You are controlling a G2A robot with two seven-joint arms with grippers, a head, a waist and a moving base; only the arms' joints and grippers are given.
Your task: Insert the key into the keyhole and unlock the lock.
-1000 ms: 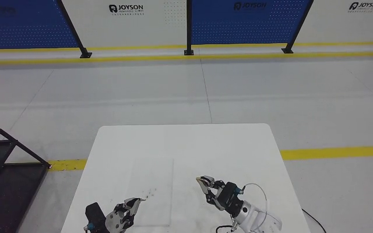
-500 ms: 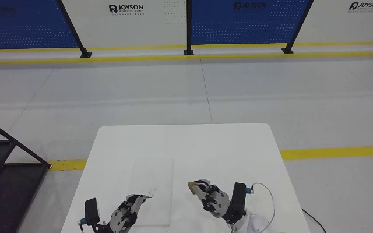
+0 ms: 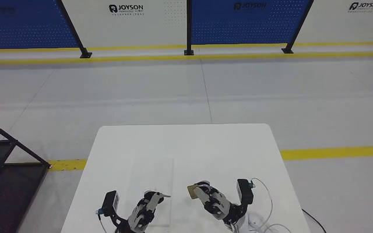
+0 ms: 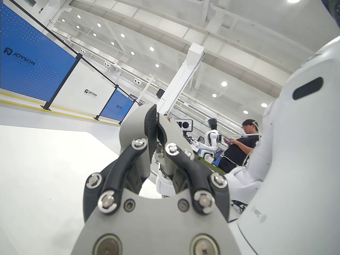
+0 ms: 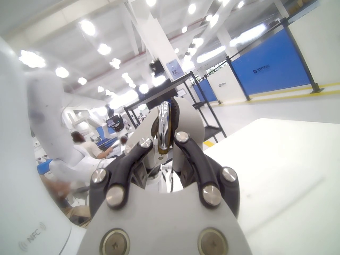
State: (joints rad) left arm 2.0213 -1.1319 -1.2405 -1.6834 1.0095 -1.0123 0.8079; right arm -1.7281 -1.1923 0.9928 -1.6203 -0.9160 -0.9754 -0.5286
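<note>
At 6 o'clock on the table [image 3: 175, 145], the left gripper [image 3: 158, 196] pinches the key [image 3: 166, 195]; at its 3 o'clock, the right gripper [image 3: 197, 189] clamps the lock [image 3: 190, 190].

We locate both arms over the table [image 3: 180, 145], close to its edge nearest the robot. The left gripper [image 3: 157, 196] sits left of that edge's middle and the right gripper [image 3: 197, 188] right of it. The key [image 3: 165, 195] is clamped in the left gripper and the lock [image 3: 191, 191] in the right. Key and lock lie between the grippers, near each other but apart.
</note>
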